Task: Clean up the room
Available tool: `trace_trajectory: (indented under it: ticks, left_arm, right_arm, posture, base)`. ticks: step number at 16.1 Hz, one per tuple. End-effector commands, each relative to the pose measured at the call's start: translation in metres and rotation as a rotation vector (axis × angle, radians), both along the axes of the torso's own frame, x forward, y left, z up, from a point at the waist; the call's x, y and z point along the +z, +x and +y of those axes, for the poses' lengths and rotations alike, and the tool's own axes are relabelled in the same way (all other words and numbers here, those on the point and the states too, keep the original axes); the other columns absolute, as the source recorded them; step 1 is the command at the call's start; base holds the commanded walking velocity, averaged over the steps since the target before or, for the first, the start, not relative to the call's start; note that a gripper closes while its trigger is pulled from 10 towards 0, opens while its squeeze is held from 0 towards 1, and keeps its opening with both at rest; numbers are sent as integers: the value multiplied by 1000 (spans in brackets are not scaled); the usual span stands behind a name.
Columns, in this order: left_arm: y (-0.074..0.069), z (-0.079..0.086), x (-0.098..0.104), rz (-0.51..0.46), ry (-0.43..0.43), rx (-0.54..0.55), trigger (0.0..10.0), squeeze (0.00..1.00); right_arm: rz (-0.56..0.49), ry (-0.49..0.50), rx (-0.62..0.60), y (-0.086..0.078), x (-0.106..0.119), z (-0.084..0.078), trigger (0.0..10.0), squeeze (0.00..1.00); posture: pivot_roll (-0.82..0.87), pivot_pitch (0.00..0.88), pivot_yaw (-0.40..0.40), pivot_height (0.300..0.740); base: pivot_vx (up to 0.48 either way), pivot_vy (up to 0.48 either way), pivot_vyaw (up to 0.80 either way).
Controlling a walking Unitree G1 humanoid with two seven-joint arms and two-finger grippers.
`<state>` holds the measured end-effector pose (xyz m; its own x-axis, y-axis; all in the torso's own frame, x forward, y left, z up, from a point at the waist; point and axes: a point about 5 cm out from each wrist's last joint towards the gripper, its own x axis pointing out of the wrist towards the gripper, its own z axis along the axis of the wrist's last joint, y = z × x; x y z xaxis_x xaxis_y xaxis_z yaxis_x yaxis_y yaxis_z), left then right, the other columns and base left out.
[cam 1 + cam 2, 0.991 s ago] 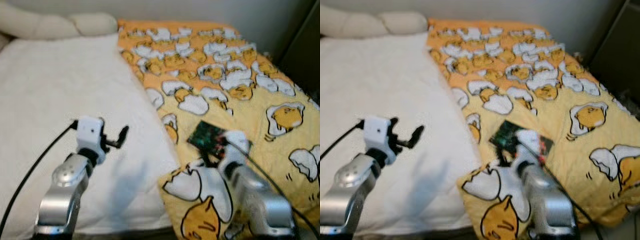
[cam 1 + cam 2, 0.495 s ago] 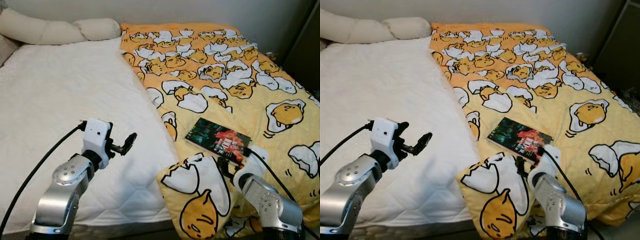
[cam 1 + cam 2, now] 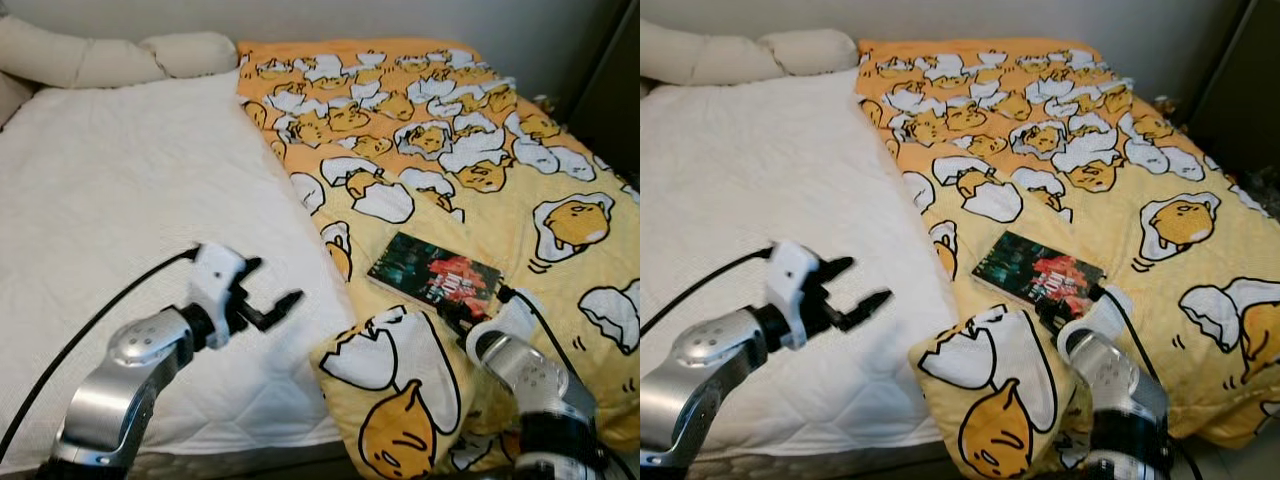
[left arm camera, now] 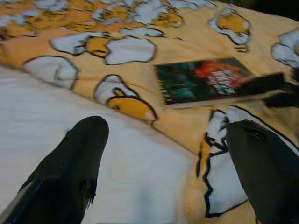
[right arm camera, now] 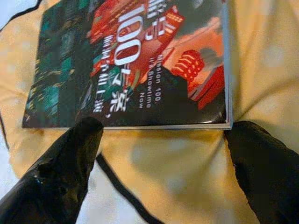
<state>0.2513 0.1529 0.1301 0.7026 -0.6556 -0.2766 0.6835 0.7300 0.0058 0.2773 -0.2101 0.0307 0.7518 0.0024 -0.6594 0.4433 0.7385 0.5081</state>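
Above the white quilted mattress (image 3: 120, 200), the left gripper (image 3: 268, 304) on its bent silver arm hovers, fingers spread. Rightward, a dark green-and-red paperback book (image 3: 436, 279) lies flat on the yellow egg-print blanket (image 3: 500, 150). The right gripper (image 5: 163, 154), fingers apart, sits at the book's near edge.

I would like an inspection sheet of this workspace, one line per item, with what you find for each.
Surface: bed, white mattress cover on the left, yellow egg-print blanket on the right.
Job's things: book lying flat on the blanket, cover up.
Clutter: nothing seen.
Grippers: left claw open, above the white cover, facing the book; right claw open, at the book's near edge, not gripping it.
Cables: black cable along the left arm; another at the right wrist.
Surroundings: pale pillows at the head, wall behind, dark furniture at right.
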Motion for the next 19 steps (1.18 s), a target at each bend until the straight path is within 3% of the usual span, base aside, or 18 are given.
trace_trajectory:
  ticks: [1, 3, 4, 5, 9, 13, 19]
  left_arm:
    - [0, -1, 4, -5, 7, -32, 10000, 0]
    - [2, -2, 7, -7, 29, -73, 10000, 0]
    - [2, -1, 8, -6, 31, -79, 10000, 0]
    - [0, -2, 8, -5, 31, -92, 10000, 0]
    - [-5, -4, 8, -1, 27, -111, 10000, 0]
    - [-7, -4, 7, -12, 34, -113, 10000, 0]
    - [-5, -7, 10, -32, 33, -119, 10000, 0]
  right_arm:
    - [-28, 26, -5, 5, 2, 1, 10000, 1000]
    - [-85, 105, -28, 18, 6, 4, 10000, 871]
    - [-86, 122, -49, 20, 5, 4, 10000, 224]
    - [-90, 162, -75, 21, 3, 4, 10000, 0]
    - [-129, 212, -105, 19, -2, 5, 10000, 0]
    - [-273, 239, -143, 16, 5, 3, 10000, 0]
    - [-363, 214, -211, 13, 13, -13, 10000, 0]
  posture:
    - [37, 0, 37, 740]
    - [46, 0, 46, 740]
    - [52, 0, 46, 740]
    - [55, 0, 45, 740]
    - [65, 0, 40, 740]
    - [60, 0, 44, 740]
    - [51, 0, 49, 740]
  base:
    - [0, 0, 0]
    - [0, 0, 0]
    - [0, 0, 0]
    - [0, 0, 0]
    - [0, 0, 0]
    - [0, 0, 0]
    - [0, 0, 0]
